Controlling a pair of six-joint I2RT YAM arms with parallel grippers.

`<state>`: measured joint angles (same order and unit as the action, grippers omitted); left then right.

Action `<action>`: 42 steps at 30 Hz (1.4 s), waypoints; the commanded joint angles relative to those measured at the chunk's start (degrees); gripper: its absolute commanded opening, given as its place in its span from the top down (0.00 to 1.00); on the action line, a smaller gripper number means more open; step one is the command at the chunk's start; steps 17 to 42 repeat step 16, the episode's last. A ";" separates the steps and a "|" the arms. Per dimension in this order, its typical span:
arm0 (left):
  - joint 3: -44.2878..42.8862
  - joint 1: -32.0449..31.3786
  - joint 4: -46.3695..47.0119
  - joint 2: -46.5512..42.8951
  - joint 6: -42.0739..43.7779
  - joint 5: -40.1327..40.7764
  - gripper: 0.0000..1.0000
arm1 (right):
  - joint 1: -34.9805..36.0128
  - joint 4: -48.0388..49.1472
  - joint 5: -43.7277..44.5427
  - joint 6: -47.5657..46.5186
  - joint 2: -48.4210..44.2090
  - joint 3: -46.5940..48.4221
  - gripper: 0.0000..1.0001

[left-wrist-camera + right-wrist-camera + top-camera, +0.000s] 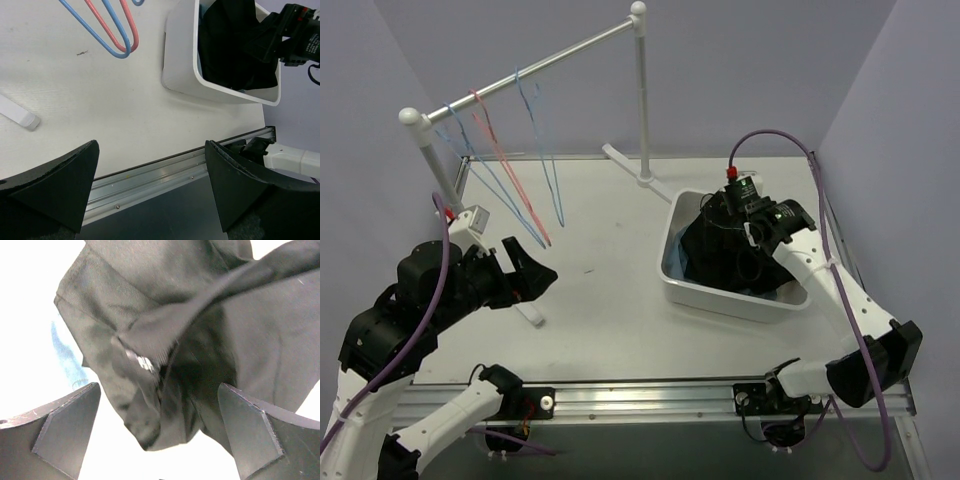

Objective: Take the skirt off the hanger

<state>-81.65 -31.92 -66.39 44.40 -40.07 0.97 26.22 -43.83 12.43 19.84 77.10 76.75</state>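
Black skirt (720, 250) bunched in tub (720, 296); hanger (121, 54) on rail (570, 48).

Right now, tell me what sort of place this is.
Probably a robot test bench staged for laundry work: a white table boxed in by plain walls, a clothes rail hung with bare hangers, and a white tub holding a black skirt.

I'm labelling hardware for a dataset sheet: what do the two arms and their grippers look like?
The left arm and right arm share white links and bulky black joint housings. A purple cable loops along each, with a red plug at the right arm's wrist. The left gripper and right gripper carry matte black, wedge-shaped jaws.
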 commanded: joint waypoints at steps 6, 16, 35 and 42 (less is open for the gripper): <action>2.80 0.02 2.75 -1.86 -2.37 -0.97 0.06 | -0.47 -4.60 0.41 -0.49 -8.10 0.33 0.00; 11.24 0.02 8.90 -8.26 -8.87 -6.86 0.06 | -0.55 4.01 -9.79 3.27 -25.92 -7.84 0.00; 11.24 0.02 8.90 -8.26 -8.87 -6.86 0.06 | -0.55 4.01 -9.79 3.27 -25.92 -7.84 0.00; 11.24 0.02 8.90 -8.26 -8.87 -6.86 0.06 | -0.55 4.01 -9.79 3.27 -25.92 -7.84 0.00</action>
